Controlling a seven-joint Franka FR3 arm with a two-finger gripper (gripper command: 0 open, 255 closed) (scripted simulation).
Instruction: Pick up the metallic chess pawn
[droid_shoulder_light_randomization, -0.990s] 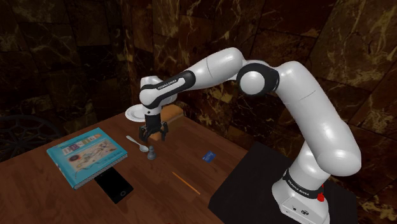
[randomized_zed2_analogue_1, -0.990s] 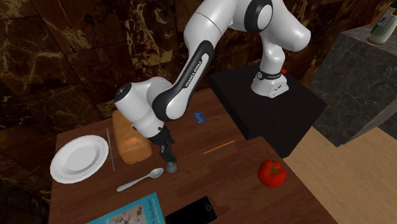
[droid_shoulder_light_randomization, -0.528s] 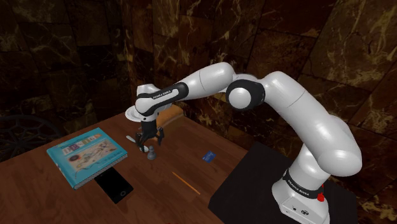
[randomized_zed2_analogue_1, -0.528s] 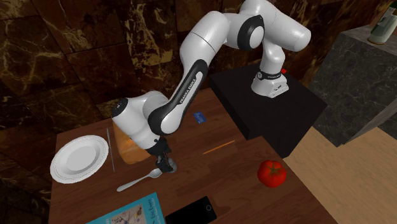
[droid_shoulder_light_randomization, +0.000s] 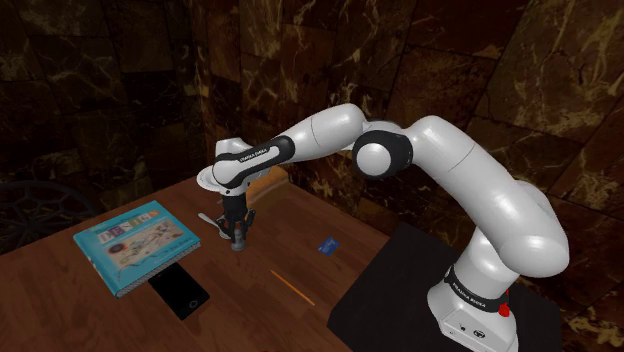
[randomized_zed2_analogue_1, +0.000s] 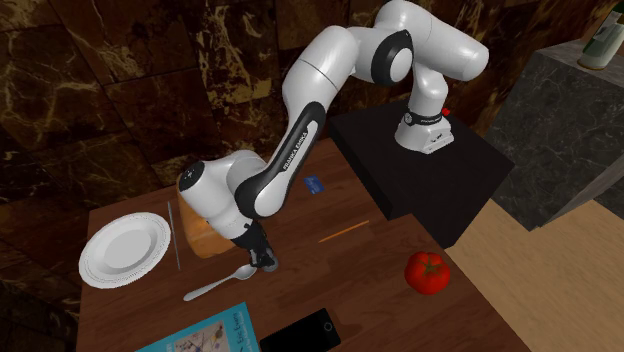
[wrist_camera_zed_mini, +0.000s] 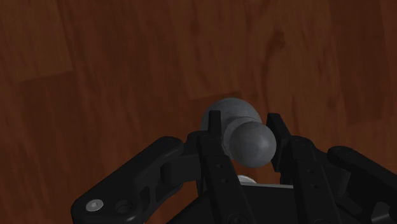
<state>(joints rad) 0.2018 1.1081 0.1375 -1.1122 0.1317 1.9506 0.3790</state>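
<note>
Having the grey chess pawn (wrist_camera_zed_mini: 252, 143) between the open black fingers (wrist_camera_zed_mini: 215, 146), one to each side of its round head. Standing upright on the brown wooden worktop (wrist_camera_zed_mini: 95, 76), base down and head up, long axis vertical and in line with the gripper (wrist_camera_zed_mini: 245, 116) come down over it. Placed, in the shoulder view, just beside the bowl of a spoon (droid_shoulder_light_randomization: 209, 220), between a blue-covered book (droid_shoulder_light_randomization: 135, 245) on that view's left and a small blue thing (droid_shoulder_light_randomization: 327, 244) on its right, with an orange pencil (droid_shoulder_light_randomization: 292, 287) nearer the camera. Reaching far out from the black stand (droid_shoulder_light_randomization: 400, 290) with the white arm (droid_shoulder_light_randomization: 480, 190), the forearm stretched low and nearly level over the worktop, the wrist bent so that the hand points straight down. Seen in the second exterior view close by a loaf (randomized_zed2_analogue_1: 197, 240) and a white plate (randomized_zed2_analogue_1: 125, 250), well apart from a red tomato (randomized_zed2_analogue_1: 427, 271) but near a black phone (randomized_zed2_analogue_1: 300, 330).
</note>
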